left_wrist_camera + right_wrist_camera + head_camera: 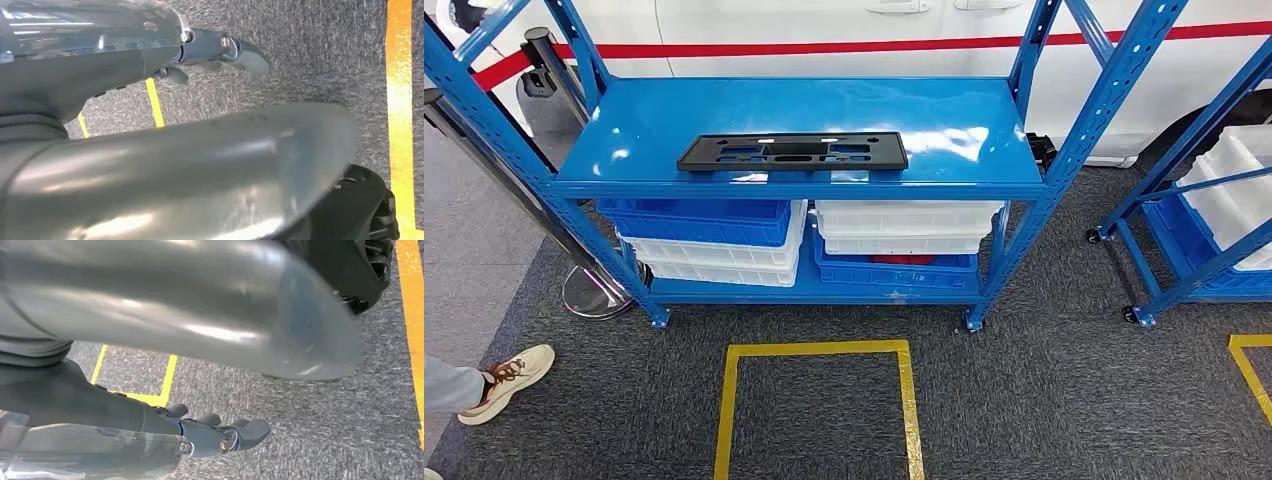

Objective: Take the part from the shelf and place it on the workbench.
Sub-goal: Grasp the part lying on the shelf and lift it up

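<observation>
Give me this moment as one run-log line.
phase: pre-reach | black part: flat on blue shelf top, untouched | left hand: hanging, holds nothing | right hand: hanging, holds nothing

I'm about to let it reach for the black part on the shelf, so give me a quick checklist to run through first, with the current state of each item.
1. Black part lies flat on the top shelf, near its front edge: ok.
2. Nothing rests on or against the part: ok.
3. Left hand holds nothing, hanging over the carpet: ok.
4. Right hand holds nothing, hanging over the carpet: ok.
5. Person's shoe on the floor to the left, away from the shelf front: ok, but watch it.
6. Workbench ready to receive the part: cannot tell.
</observation>
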